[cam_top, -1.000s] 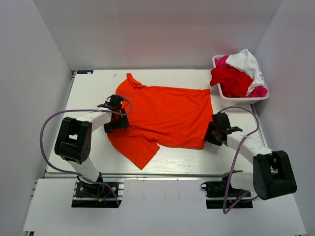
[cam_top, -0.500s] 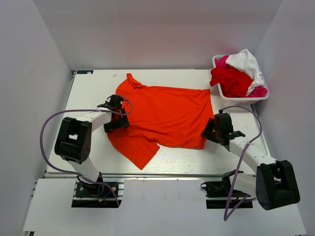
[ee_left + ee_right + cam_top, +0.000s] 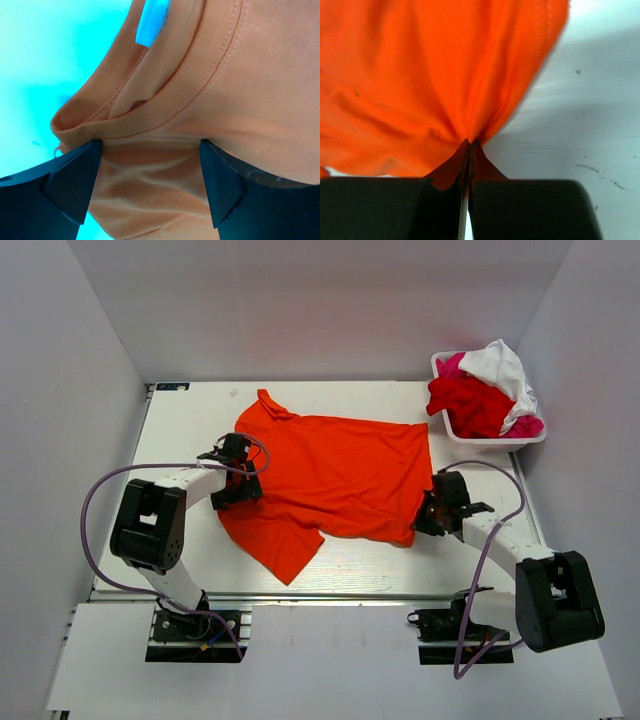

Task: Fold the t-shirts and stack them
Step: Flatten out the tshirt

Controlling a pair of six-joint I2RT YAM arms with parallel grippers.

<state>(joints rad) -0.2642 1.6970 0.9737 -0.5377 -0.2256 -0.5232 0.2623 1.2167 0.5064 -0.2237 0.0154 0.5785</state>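
A bright orange t-shirt (image 3: 330,475) lies spread flat on the white table (image 3: 180,420), its collar to the left and its hem to the right. My left gripper (image 3: 238,476) sits at the collar and is open. In the left wrist view its fingers (image 3: 75,180) stand wide apart, with the collar band (image 3: 170,95) and loose orange cloth between them. My right gripper (image 3: 428,516) is shut on the near right hem corner. The right wrist view shows the orange cloth (image 3: 445,75) pinched into a peak at the fingertips of that gripper (image 3: 470,145).
A white basket (image 3: 490,443) stands at the back right corner. It holds a red t-shirt (image 3: 470,405), a white one (image 3: 500,365) and a magenta-pink one (image 3: 450,367). Grey walls close in the table on three sides. Both arm bases are at the near edge.
My right gripper has closed on the orange shirt's hem corner after shifting a little along that edge. The left arm and the shirt's layout have not moved.
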